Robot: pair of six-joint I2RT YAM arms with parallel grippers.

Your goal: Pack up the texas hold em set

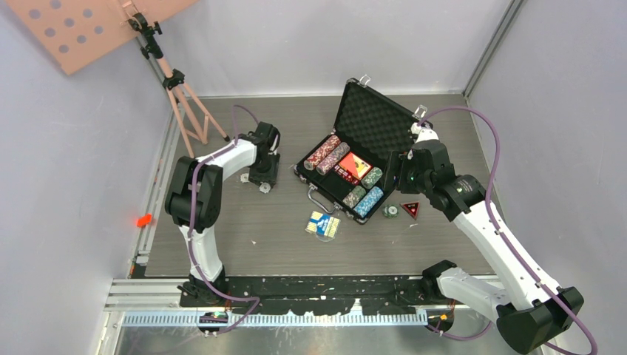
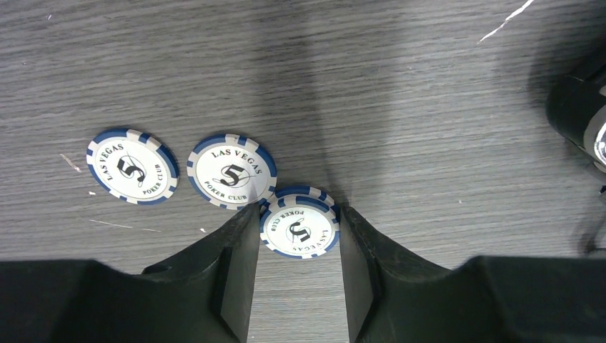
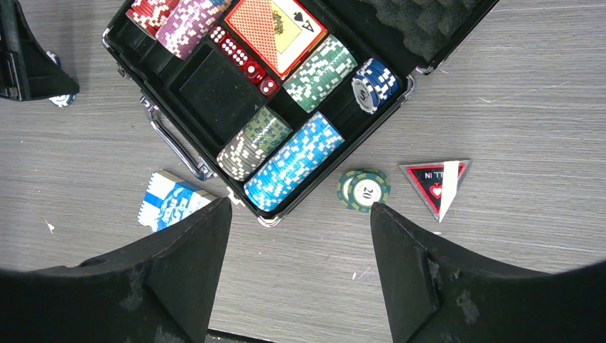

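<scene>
Toward the desk's (image 1: 244, 251) left edge, the left gripper (image 2: 299, 211) pinches 1 blue chip (image 2: 299, 232), probably for the case (image 3: 214, 89). The right gripper (image 3: 300, 206) hovers spread.

Briefcase (image 1: 373, 118): one
Chip rows in the case (image 3: 293, 161): six
Loose blue chips (image 2: 232, 170): three
Loose green chips (image 3: 364, 189): two
Card decks: two, red deck (image 3: 275, 25) and blue deck (image 3: 171, 201)
Dice (image 3: 246, 64): about five
Triangular marker (image 3: 427, 182): one

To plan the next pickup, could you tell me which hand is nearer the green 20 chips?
Right. The right hand hovers close by the green 20 chips; the left hand is beyond the case, straddling a blue chip.
</scene>
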